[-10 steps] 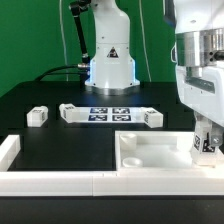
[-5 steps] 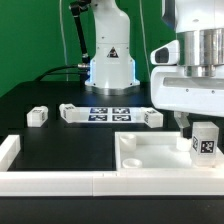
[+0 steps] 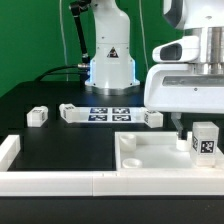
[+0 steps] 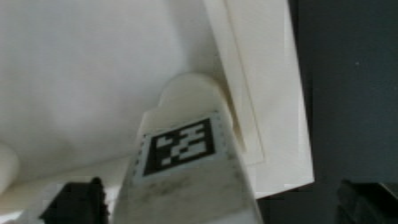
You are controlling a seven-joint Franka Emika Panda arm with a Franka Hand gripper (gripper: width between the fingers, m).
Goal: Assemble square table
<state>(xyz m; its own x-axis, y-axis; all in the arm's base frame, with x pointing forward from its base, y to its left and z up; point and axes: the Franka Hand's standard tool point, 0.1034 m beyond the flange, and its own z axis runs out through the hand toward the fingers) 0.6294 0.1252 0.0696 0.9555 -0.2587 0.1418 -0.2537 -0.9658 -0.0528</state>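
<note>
The white square tabletop (image 3: 150, 158) lies rim-up at the front of the exterior view's right. One tagged white leg (image 3: 205, 141) stands upright in its near right corner. My gripper (image 3: 196, 122) hovers just above this leg, open, with one dark finger (image 3: 178, 122) showing beside it. In the wrist view the leg (image 4: 187, 150) rises from the tabletop (image 4: 89, 70) between my fingertips (image 4: 75, 200), which stand wide apart and clear of it; the gripper (image 4: 219, 205) holds nothing. Three more legs lie on the black table: one (image 3: 37, 116), another (image 3: 72, 113) and a third (image 3: 152, 117).
The marker board (image 3: 110, 114) lies flat between the loose legs. A low white border rail (image 3: 60, 182) runs along the front and up the left side. The arm's base (image 3: 108, 60) stands at the back before a green backdrop.
My gripper has let go of the upright leg. The leg stays standing in the tabletop's corner.
</note>
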